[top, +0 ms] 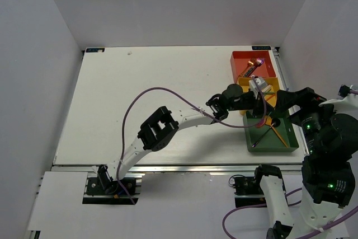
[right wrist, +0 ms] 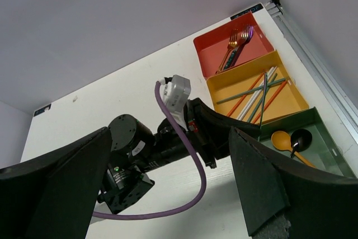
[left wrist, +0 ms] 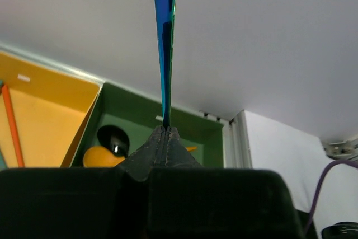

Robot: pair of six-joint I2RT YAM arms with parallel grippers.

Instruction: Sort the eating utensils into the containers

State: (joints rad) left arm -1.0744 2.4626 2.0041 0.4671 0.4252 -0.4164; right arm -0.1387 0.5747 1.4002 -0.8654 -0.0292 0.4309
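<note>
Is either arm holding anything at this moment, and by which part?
The left gripper is shut on a slim iridescent blue-teal utensil, pinching one end; the rest sticks straight out. Which end is pinched cannot be told. The right gripper is open and empty.

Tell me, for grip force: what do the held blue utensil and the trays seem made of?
Slim iridescent blue-teal utensil: probably coated metal, glossy colour-shifting sheen. Red-orange square tray, yellow square tray, dark green square tray: likely plastic, matte surfaces.
</note>
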